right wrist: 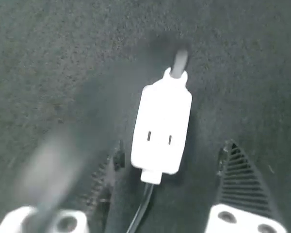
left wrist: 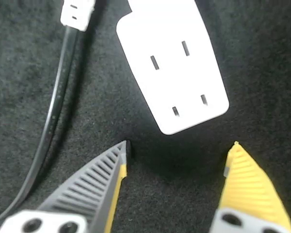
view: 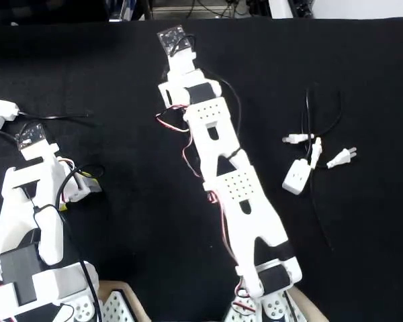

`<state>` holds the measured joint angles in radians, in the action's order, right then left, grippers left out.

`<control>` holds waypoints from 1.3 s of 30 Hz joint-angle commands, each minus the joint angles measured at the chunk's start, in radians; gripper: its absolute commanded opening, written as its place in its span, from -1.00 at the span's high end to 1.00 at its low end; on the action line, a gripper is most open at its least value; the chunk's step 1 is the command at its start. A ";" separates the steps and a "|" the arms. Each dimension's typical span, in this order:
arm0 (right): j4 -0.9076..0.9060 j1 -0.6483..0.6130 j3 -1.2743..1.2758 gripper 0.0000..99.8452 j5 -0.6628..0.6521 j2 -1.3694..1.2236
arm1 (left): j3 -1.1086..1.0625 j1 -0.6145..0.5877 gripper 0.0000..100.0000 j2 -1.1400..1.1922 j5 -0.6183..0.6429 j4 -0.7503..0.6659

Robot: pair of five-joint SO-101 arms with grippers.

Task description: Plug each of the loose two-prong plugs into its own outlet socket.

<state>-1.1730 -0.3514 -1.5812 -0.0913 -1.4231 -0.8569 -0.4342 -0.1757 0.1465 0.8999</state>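
Looks like a robotics lab or maker's workbench. Judged so from the black cloth spread over the whole table, two white plastic arms trailing bare red-and-white servo wires, perforated metal base plates under the arms at the near edge, and dark cables hanging beyond the far edge.
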 commanded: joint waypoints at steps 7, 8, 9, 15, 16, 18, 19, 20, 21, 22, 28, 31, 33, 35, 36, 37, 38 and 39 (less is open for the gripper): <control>-0.276 -0.009 -0.050 0.38 -0.012 0.280 | 0.004 0.019 0.36 -0.035 0.009 -0.021; -0.315 0.000 -0.050 0.38 -0.012 0.300 | 0.004 0.019 0.36 -0.035 0.009 -0.021; -0.359 0.011 -0.050 0.38 -0.012 0.320 | 0.004 0.019 0.36 -0.035 0.009 -0.021; -0.597 0.095 -0.039 0.39 -0.038 0.440 | 0.004 0.019 0.36 -0.035 0.009 -0.021; -0.598 0.117 -0.030 0.39 -0.058 0.456 | 0.004 0.019 0.36 -0.035 0.009 -0.021; -0.595 0.190 0.013 0.39 -0.083 0.503 | 0.004 0.019 0.36 -0.035 0.009 -0.021; -0.594 0.222 0.035 0.39 -0.094 0.529 | 0.004 0.019 0.36 -0.035 0.009 -0.021; -0.594 0.255 0.056 0.39 -0.112 0.552 | 0.004 0.019 0.36 -0.035 0.008 -0.021; -0.594 0.282 0.081 0.39 -0.129 0.578 | 0.004 0.019 0.36 -0.035 0.008 -0.021; -0.594 0.316 0.110 0.39 -0.147 0.604 | 0.004 0.019 0.36 -0.035 0.008 -0.021; -0.594 0.486 0.384 0.39 -0.242 0.773 | 0.004 0.019 0.36 -0.035 0.008 -0.021; -0.594 0.569 0.562 0.39 -0.299 0.871 | 0.004 0.019 0.36 -0.035 0.008 -0.021; -0.591 0.617 0.685 0.39 -0.365 0.929 | 0.004 0.019 0.36 -0.035 0.008 -0.021; -0.578 0.661 0.797 0.39 -0.428 0.975 | 0.004 0.019 0.36 -0.035 0.008 -0.021; -0.560 0.684 0.854 0.39 -0.454 0.998 | 0.004 0.019 0.36 -0.035 0.008 -0.021; -0.537 0.709 0.905 0.39 -0.477 1.017 | 0.004 0.019 0.36 -0.035 0.008 -0.021; -0.502 0.735 0.957 0.39 -0.497 1.035 | 0.004 0.019 0.36 -0.035 0.008 -0.021; -0.465 0.763 1.003 0.39 -0.514 1.049 | 0.004 0.019 0.36 -0.035 0.008 -0.023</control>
<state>-1.7085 0.3360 -0.6912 -0.5516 -0.4672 -0.8585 -0.4342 -0.1757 0.1465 0.8999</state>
